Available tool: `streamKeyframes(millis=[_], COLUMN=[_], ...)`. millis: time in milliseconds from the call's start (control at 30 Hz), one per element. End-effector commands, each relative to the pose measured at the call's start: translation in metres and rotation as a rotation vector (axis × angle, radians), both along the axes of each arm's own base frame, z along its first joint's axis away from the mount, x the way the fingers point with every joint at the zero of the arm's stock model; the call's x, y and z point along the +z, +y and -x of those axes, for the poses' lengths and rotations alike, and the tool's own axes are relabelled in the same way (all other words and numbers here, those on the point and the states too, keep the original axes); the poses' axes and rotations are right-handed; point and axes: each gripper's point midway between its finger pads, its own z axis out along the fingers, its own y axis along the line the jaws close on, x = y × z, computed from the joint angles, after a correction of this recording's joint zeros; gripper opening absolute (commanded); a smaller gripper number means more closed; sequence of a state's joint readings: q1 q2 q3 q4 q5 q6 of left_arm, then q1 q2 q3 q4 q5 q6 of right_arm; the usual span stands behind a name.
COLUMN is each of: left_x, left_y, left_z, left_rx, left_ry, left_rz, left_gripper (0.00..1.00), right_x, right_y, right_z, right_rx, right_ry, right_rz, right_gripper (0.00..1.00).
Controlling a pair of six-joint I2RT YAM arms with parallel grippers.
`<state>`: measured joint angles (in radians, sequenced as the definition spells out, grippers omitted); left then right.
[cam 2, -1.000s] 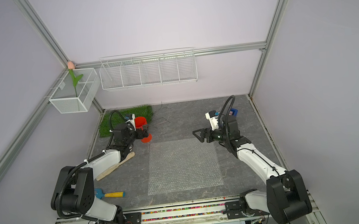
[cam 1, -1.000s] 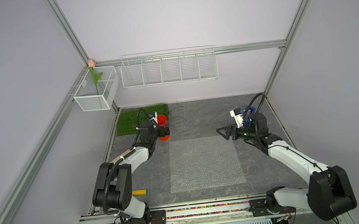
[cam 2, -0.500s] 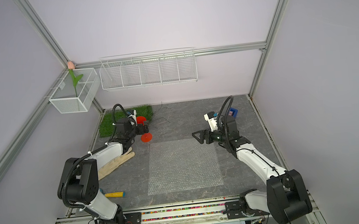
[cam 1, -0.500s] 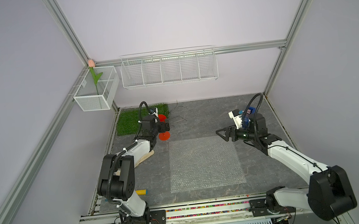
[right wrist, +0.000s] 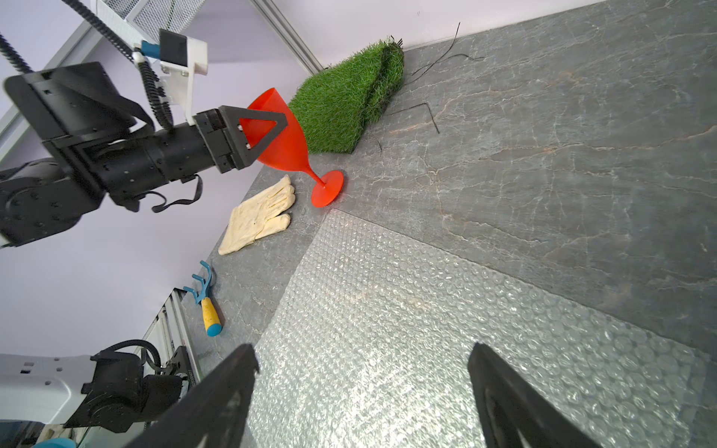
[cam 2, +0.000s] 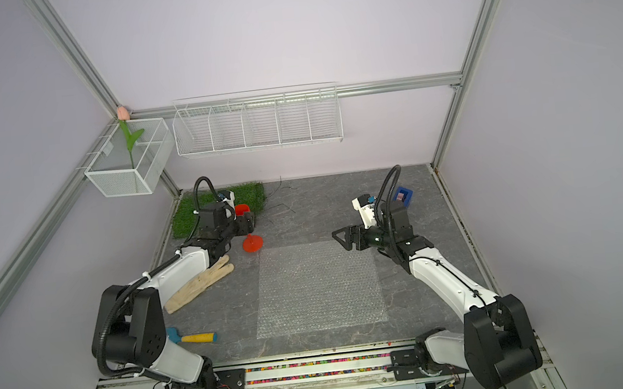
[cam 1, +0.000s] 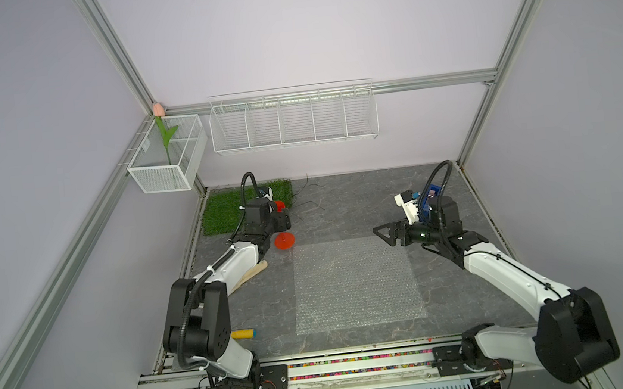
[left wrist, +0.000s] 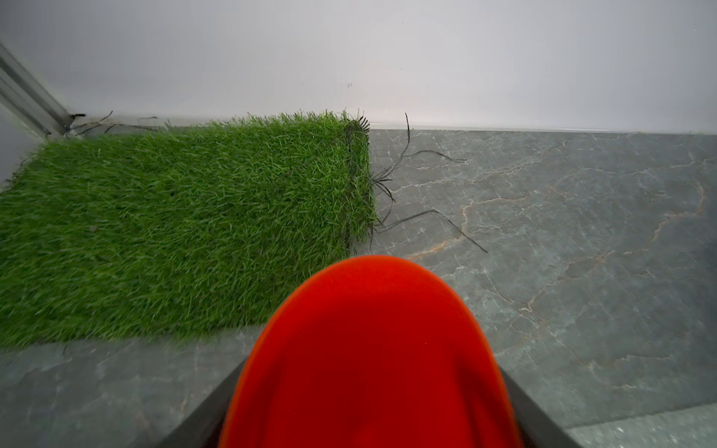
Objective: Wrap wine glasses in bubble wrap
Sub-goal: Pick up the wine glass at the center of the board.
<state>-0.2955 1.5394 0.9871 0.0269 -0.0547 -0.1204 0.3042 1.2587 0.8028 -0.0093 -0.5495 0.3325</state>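
Note:
The red-orange wine glass (cam 1: 284,241) stands just past the far left corner of the bubble wrap (cam 1: 353,285), beside the grass mat. My left gripper (cam 1: 283,221) reaches in level and is closing on its cup, one finger on each side. In the left wrist view the cup (left wrist: 368,349) fills the space between the dark fingers (left wrist: 209,411). The right wrist view shows the glass (right wrist: 287,143) with its foot on the floor and one finger (right wrist: 267,128) across the cup. My right gripper (cam 1: 382,235) hangs open and empty over the wrap's far right corner (right wrist: 426,329).
A green grass mat (cam 1: 233,210) lies in the back left corner. A pale work glove (cam 2: 198,284) and a yellow-handled hand rake (cam 2: 195,337) lie along the left side. A small blue box (cam 2: 402,195) sits at the back right. Wire baskets (cam 1: 293,119) hang on the back wall.
My left gripper's jaws have closed in on the cup of the wine glass, and its wrist has shifted slightly. The right arm has barely moved.

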Motion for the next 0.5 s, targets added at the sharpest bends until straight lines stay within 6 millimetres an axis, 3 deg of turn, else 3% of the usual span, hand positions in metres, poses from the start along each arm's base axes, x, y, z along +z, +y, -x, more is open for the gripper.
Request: streamKeyframes(millis=[0,200,467], left_x=[0.044,0.057,0.022], left_y=[-0.007,-0.017,-0.046], left_z=[0.025,0.086,0.173], left_rx=[0.017,-0.018,-0.191], left_ry=[-0.030,0.096,0.388], left_rz=[-0.008,0.100,0.198], left_gripper=[0.73,0.62,0.50], right_x=[0.013,0.017,0.014], right_y=[0.005,0.013,0.008], right_z=[0.008,0.026,0.047], right_rx=[0.015,0.036,0.027], right_ry=[-0.012,0.012,0.054], right_rz=[0.015,0.025,0.064], right_gripper=[0.89,0.89,0.89])
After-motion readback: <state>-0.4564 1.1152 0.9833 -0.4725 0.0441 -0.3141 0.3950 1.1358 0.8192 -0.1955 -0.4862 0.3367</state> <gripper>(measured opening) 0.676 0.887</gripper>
